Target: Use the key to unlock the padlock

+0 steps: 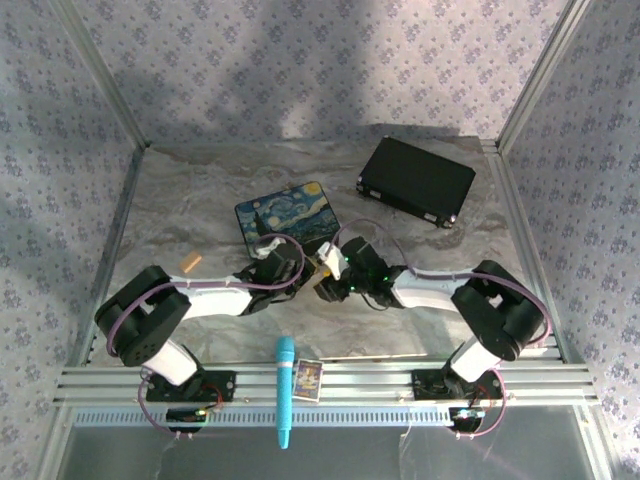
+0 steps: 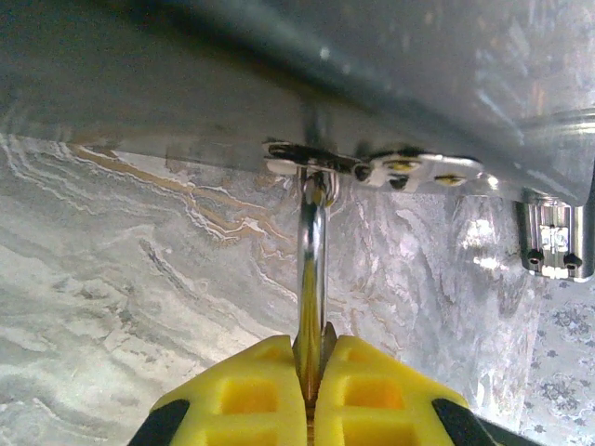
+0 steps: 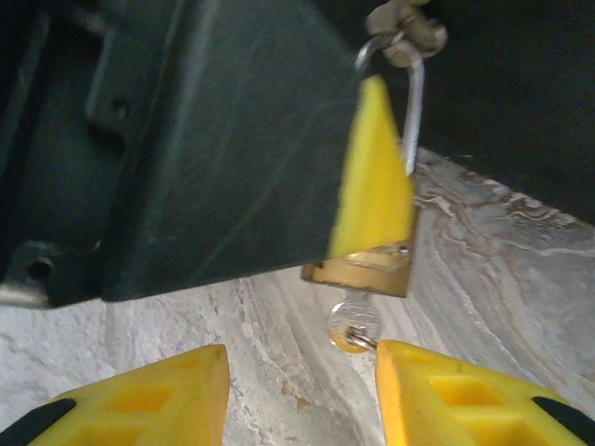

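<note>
Marbled tabletop (image 1: pixel 180 200) below, left claw (image 2: pixel 311 376) clamps padlock (image 3: pixel 364 269), key (image 3: pixel 353 325) inserted.

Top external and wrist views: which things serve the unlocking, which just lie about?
Job: small brass padlock with silver shackle; tiny silvery metal key; blue starry-night tin.
Lying about: black rectangular case; long cyan stick; small printed card.

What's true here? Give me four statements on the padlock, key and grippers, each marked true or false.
1. The left gripper is shut on the padlock. True.
2. The right gripper is shut on the key. False: it is open, fingers apart by the key.
3. The key sticks out of the padlock's body. True.
4. The stick lies beside the case. False: it lies at the near edge, far from the case.
</note>
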Robot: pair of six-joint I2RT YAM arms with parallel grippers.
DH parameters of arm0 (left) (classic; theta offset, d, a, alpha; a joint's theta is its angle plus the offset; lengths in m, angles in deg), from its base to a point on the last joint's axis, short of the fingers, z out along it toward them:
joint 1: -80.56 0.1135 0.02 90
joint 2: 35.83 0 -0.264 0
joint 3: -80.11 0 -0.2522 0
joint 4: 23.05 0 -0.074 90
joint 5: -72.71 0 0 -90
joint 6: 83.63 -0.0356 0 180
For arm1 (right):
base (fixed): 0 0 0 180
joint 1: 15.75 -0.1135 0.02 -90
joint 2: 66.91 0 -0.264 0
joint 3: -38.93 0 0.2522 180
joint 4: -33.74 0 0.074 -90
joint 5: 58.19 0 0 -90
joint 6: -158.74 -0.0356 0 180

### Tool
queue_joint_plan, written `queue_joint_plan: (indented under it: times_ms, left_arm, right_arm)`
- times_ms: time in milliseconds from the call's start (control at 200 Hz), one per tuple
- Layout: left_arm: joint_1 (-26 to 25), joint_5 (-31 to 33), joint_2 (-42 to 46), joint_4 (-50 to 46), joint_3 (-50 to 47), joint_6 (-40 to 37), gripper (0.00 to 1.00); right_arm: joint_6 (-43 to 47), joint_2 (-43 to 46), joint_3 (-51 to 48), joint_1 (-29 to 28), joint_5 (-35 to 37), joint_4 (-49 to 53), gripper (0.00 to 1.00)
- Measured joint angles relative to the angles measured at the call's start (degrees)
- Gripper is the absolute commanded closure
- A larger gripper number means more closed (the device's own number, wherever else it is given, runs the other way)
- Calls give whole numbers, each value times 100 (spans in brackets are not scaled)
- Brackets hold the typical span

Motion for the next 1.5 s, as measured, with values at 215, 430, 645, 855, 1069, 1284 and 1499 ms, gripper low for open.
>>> queue_joint_plan:
  times_ms: [215,430,645,855,1069,1284,1499]
  left_arm:
    - [4,-57,2,-22,4,39,100]
    - [4,-70,2,-13,4,42,100]
    - [37,-131,4,-50,-2,44,100]
    - [37,-269,4,-37,-2,61,100]
    - [44,-273,24,-55,-2,63,100]
    - [48,-278,24,-66,-2,68,100]
    - [48,-293,76,-74,0,79,100]
  right_arm:
    - [446,-184,0,-81,479,-136,68]
    - [557,-337,66,-79,553,-232,87]
    - [444,-393,85,31,238,-236,88]
    - [293,-391,85,90,192,-424,67]
    - [321,-389,85,11,448,-505,85]
    - [310,-389,85,111,229,-501,95]
    - [-162,-411,83,527,-750,-570,99]
